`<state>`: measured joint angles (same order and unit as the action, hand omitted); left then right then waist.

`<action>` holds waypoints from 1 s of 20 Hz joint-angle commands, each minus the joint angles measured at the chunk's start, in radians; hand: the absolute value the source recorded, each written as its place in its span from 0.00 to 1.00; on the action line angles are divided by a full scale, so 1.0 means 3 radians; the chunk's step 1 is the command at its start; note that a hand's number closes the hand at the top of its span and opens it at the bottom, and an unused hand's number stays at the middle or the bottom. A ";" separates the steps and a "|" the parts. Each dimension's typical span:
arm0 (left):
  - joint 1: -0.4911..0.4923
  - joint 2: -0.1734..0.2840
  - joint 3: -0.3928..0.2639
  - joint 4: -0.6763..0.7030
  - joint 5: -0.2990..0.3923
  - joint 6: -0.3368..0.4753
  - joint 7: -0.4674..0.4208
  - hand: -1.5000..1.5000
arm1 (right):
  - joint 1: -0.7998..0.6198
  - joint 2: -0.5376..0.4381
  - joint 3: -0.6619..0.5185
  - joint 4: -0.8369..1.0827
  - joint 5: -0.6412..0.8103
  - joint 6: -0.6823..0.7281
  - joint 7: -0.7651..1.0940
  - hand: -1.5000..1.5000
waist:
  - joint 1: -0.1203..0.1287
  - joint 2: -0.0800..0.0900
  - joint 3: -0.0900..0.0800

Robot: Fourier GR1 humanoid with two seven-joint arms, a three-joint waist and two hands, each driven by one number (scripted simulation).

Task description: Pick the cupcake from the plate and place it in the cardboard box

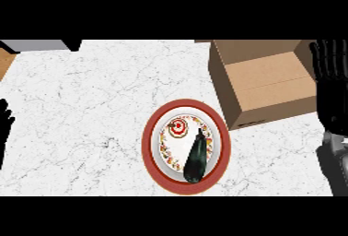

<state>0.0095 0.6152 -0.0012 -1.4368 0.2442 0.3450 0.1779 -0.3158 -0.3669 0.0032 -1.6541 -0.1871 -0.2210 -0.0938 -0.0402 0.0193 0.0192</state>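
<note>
A small cupcake (177,127) with a red and white swirled top sits on the upper part of a round plate (151,146) with a red rim and a flowered inner ring, near the counter's front. Beside the cupcake on the same plate lies a dark green elongated vegetable (195,158). An open cardboard box (268,82) stands at the back right, its inside empty. My right hand (332,78) is at the right edge beside the box, fingers straight and pointing up, holding nothing. My left hand (4,120) shows only as dark fingers at the left edge.
The white marble counter (88,101) spreads left of the plate. A grey object (37,44) and a brown edge (5,62) sit at the far left corner. The box's flap (224,87) stands between the plate and the box's inside.
</note>
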 commanded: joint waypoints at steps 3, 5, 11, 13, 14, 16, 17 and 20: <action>-0.0338 -0.0072 -0.0415 -0.0329 -0.0256 -0.0293 -0.0340 0.50 | -0.0091 -0.0081 0.0076 -0.0391 0.0164 -0.0147 0.0385 0.00 | 0.0020 -0.0089 -0.0071; -0.0527 -0.0083 -0.0559 -0.0433 -0.0259 -0.0566 -0.0653 0.50 | -0.0240 -0.0162 0.0129 -0.0502 0.0245 -0.0141 0.0498 0.00 | -0.0050 -0.0097 -0.0083; -0.0730 -0.0271 -0.0855 -0.0443 -0.0260 -0.0908 -0.0847 0.50 | 0.0155 -0.0441 0.0740 -0.0725 0.1244 -0.0254 0.1018 0.00 | 0.0028 -0.0076 -0.0072; -0.0756 -0.0280 -0.0864 -0.0406 -0.0280 -0.0974 -0.0860 0.50 | 0.0339 -0.0457 0.0929 -0.0775 0.1539 -0.0257 0.0807 0.00 | 0.0060 -0.0071 -0.0068; -0.0875 -0.0271 -0.0834 -0.0442 -0.0331 -0.0903 -0.0700 0.50 | 0.0153 -0.0574 0.0920 -0.0732 0.1609 -0.0133 0.0872 0.00 | 0.0090 -0.0069 -0.0067; -0.0753 -0.0400 -0.0923 -0.0374 -0.0407 -0.0868 -0.0889 0.50 | 0.0376 -0.0725 0.1076 -0.1011 0.1737 0.0017 0.0829 0.00 | 0.0064 -0.0075 -0.0068; -0.0679 -0.0387 -0.0891 -0.0263 -0.0379 -0.0962 -0.1044 0.50 | 0.0273 -0.0719 0.1128 -0.0854 0.1848 0.0054 0.0816 0.00 | 0.0105 -0.0064 -0.0069; -0.0872 -0.0336 -0.0816 -0.0217 -0.0377 -0.1032 -0.0898 0.50 | -0.0071 -0.0752 0.1362 -0.1087 0.2162 0.0316 0.1450 0.00 | 0.0127 -0.0069 -0.0072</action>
<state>-0.2273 0.5182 -0.2508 -1.5344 0.1409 0.0612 -0.0783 -0.2694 -0.5741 0.3316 -1.9316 0.3510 -0.1944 0.2150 -0.0143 -0.0020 -0.0016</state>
